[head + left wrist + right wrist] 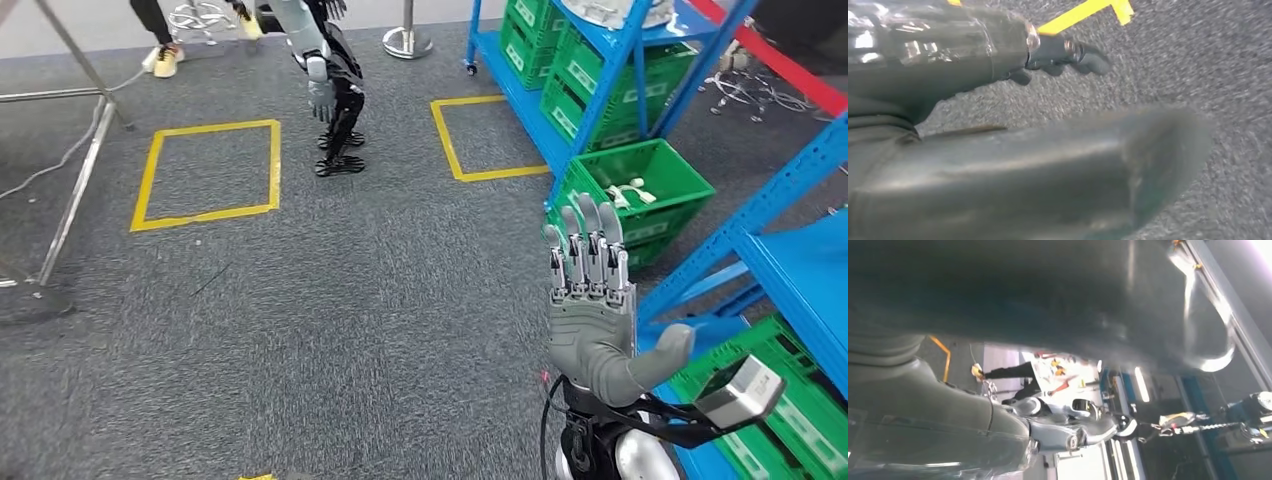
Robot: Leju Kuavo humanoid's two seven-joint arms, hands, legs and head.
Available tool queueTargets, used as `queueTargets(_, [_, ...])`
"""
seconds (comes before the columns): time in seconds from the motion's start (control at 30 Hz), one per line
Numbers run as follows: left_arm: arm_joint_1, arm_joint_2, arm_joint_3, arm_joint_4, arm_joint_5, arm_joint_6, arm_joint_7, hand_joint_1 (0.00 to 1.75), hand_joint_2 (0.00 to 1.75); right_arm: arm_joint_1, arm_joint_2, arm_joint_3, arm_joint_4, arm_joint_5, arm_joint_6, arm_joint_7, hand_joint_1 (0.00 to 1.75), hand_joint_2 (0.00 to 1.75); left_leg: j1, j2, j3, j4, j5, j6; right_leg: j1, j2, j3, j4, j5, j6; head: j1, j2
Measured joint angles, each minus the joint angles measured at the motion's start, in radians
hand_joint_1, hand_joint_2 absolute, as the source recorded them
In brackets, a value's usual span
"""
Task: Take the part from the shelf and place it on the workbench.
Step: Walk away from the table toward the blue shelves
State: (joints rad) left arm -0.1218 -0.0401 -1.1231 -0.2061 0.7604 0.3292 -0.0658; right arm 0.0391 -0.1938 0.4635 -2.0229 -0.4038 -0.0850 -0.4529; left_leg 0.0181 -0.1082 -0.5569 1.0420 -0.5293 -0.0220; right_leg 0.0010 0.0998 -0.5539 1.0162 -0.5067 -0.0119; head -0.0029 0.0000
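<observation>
Right robot hand [592, 310] is raised, released, fingers straight, with the green bin [640, 190] beside the blue shelf [600, 110] at one o'clock; left robot hand's [998, 165] state is unclear.

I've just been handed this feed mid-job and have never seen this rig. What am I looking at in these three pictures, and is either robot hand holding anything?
You are looking through a two-legged humanoid robot's cameras. The wide picture is from its head, looking forward and down at grey carpet marked with yellow tape squares. The right robot hand is raised in front of the camera, fingers straight and apart, holding nothing. To its right stands a blue shelf loaded with green crates; the nearest open crate holds pale parts. Another humanoid robot stands farther off, with a person's shoes near it.

The other two pictures come from cameras at the wrists, so they look turned and blurry. The left wrist view shows the left robot hand over the carpet, with nothing visibly in it; the blur hides how its fingers lie. The right wrist view is mostly the hand's own grey cover.
</observation>
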Motion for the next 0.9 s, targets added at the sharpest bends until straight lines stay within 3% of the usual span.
queueTargets(0.07, [0.0, 0.0, 0.0, 0.001, 0.0, 0.0, 0.0, 0.0, 0.0, 0.001, 0.0, 0.0, 0.0, -0.002, 0.0, 0.0, 0.0, 0.0, -0.002, 0.024, 0.002, -0.005, -0.001, 0.009, -0.004, 0.024, -0.011, 0.003, 0.002, 0.01, 0.001, 0.0])
queueTargets(0.1, [0.0, 0.0, 0.0, 0.002, 0.0, 0.0, 0.0, 0.0, 0.0, 0.002, 0.0, 0.0, -0.001, -0.003, -0.001, 0.0, 0.0, 0.0, -0.001, 0.04, 0.002, -0.006, 0.0, 0.014, -0.003, 0.015, -0.017, 0.011, -0.003, 0.014, 0.003, 0.0])
queueTargets(0.13, [-0.001, 0.0, 0.0, 0.003, 0.0, 0.0, 0.0, 0.0, 0.0, 0.002, 0.0, 0.0, -0.001, -0.003, -0.001, 0.0, 0.0, 0.0, 0.0, 0.057, 0.003, -0.008, 0.0, 0.019, -0.002, -0.006, -0.029, 0.033, -0.017, 0.019, 0.009, 0.0])
queueTargets(0.2, [0.0, -0.001, 0.0, 0.004, 0.0, 0.0, 0.0, 0.0, 0.0, 0.0, 0.0, 0.0, -0.002, -0.003, -0.001, 0.0, 0.0, 0.0, -0.002, 0.094, 0.003, -0.01, -0.003, 0.027, 0.0, -0.068, -0.078, 0.134, -0.072, 0.029, 0.022, 0.0])
queueTargets(0.27, [0.003, 0.001, 0.0, 0.005, 0.0, 0.0, 0.0, 0.0, 0.0, 0.001, 0.0, 0.0, -0.001, -0.003, -0.001, 0.0, 0.0, 0.0, -0.005, 0.132, 0.003, -0.009, -0.006, 0.031, -0.001, -0.093, -0.137, 0.257, -0.121, 0.035, 0.033, 0.0])
queueTargets(0.3, [0.003, 0.001, 0.0, 0.006, 0.0, 0.0, 0.0, 0.0, 0.0, 0.003, 0.0, 0.0, 0.0, -0.003, -0.001, 0.0, 0.0, 0.0, -0.007, 0.149, 0.004, -0.009, -0.009, 0.032, -0.001, -0.096, -0.15, 0.284, -0.122, 0.035, 0.037, 0.0])
queueTargets(0.33, [0.002, 0.002, 0.0, 0.006, 0.0, 0.0, 0.0, 0.0, 0.0, 0.004, 0.0, 0.0, 0.0, -0.003, -0.001, 0.0, 0.0, 0.0, -0.008, 0.163, 0.005, -0.009, -0.011, 0.032, -0.001, -0.098, -0.144, 0.273, -0.104, 0.033, 0.04, 0.0])
queueTargets(0.37, [0.001, 0.001, 0.0, 0.006, 0.0, 0.0, 0.0, 0.0, 0.0, 0.005, 0.0, 0.0, 0.001, -0.003, -0.001, 0.0, 0.0, 0.0, -0.009, 0.175, 0.008, -0.009, -0.013, 0.031, 0.0, -0.102, -0.121, 0.227, -0.07, 0.029, 0.043, 0.0])
queueTargets(0.43, [-0.002, 0.0, 0.0, 0.006, 0.0, 0.0, 0.0, 0.0, 0.0, 0.006, 0.0, -0.001, 0.001, -0.003, -0.001, 0.0, 0.0, 0.0, -0.012, 0.195, 0.014, -0.01, -0.018, 0.029, 0.009, -0.135, -0.056, 0.096, -0.008, 0.015, 0.046, 0.0])
queueTargets(0.5, [-0.004, -0.002, 0.0, 0.006, 0.0, 0.0, 0.0, 0.0, 0.0, 0.006, 0.0, -0.003, 0.001, -0.003, -0.001, 0.0, 0.0, 0.0, -0.015, 0.211, 0.015, -0.01, -0.021, 0.023, 0.022, -0.168, -0.02, 0.019, 0.003, -0.002, 0.048, 0.0])
queueTargets(0.57, [-0.005, -0.004, 0.0, 0.006, 0.0, 0.0, 0.0, 0.0, 0.0, 0.007, 0.0, -0.007, 0.001, -0.003, -0.001, 0.0, 0.0, 0.0, -0.017, 0.23, 0.017, -0.013, -0.022, 0.015, 0.027, -0.161, -0.014, 0.002, -0.004, -0.013, 0.05, 0.0])
queueTargets(0.6, [-0.006, -0.004, 0.0, 0.006, 0.0, 0.0, 0.0, 0.0, 0.0, 0.009, 0.001, -0.008, 0.0, -0.003, -0.001, 0.0, 0.0, 0.0, -0.015, 0.218, 0.02, -0.011, -0.026, 0.009, 0.024, -0.151, -0.01, -0.006, -0.001, -0.015, 0.05, 0.0])
queueTargets(0.67, [-0.007, -0.005, 0.0, 0.006, 0.0, 0.0, -0.001, 0.0, 0.0, 0.008, 0.001, -0.009, -0.001, -0.003, -0.001, 0.0, 0.0, 0.0, -0.012, 0.155, 0.004, 0.032, -0.056, 0.0, 0.016, -0.131, 0.0, -0.022, 0.007, -0.021, 0.047, 0.0])
queueTargets(0.7, [-0.007, -0.005, 0.0, 0.006, 0.0, 0.0, -0.001, 0.0, 0.0, 0.007, 0.002, -0.009, -0.001, -0.003, -0.001, 0.0, 0.0, 0.0, -0.01, 0.117, -0.023, 0.084, -0.082, -0.003, 0.013, -0.122, 0.003, -0.026, 0.01, -0.024, 0.041, 0.0])
queueTargets(0.77, [-0.003, -0.003, 0.0, 0.006, 0.0, 0.0, 0.0, 0.0, 0.0, 0.006, 0.004, -0.01, 0.0, -0.004, 0.0, 0.0, 0.0, 0.0, -0.01, 0.098, -0.092, 0.206, -0.128, -0.006, 0.011, -0.097, 0.004, -0.026, 0.01, -0.028, 0.03, 0.0])
queueTargets(0.8, [-0.001, -0.002, 0.0, 0.007, 0.0, 0.0, 0.0, 0.0, 0.0, 0.008, 0.005, -0.01, 0.001, -0.004, 0.0, 0.0, 0.0, 0.0, -0.009, 0.099, -0.118, 0.241, -0.129, -0.007, 0.011, -0.082, 0.004, -0.025, 0.009, -0.028, 0.026, 0.0])
queueTargets(0.83, [0.0, -0.001, 0.0, 0.007, 0.0, 0.0, 0.0, 0.0, 0.0, 0.009, 0.005, -0.01, 0.001, -0.004, 0.0, 0.0, 0.0, 0.0, -0.009, 0.1, -0.127, 0.239, -0.109, -0.008, 0.01, -0.067, 0.005, -0.023, 0.008, -0.027, 0.023, 0.0])
queueTargets(0.9, [0.0, 0.0, 0.0, 0.007, 0.0, 0.0, 0.0, 0.0, 0.0, 0.009, 0.005, -0.011, 0.002, -0.004, 0.0, 0.0, 0.0, 0.0, -0.006, 0.076, -0.096, 0.141, -0.027, -0.01, 0.006, -0.037, 0.006, -0.014, 0.001, -0.021, 0.016, 0.0])
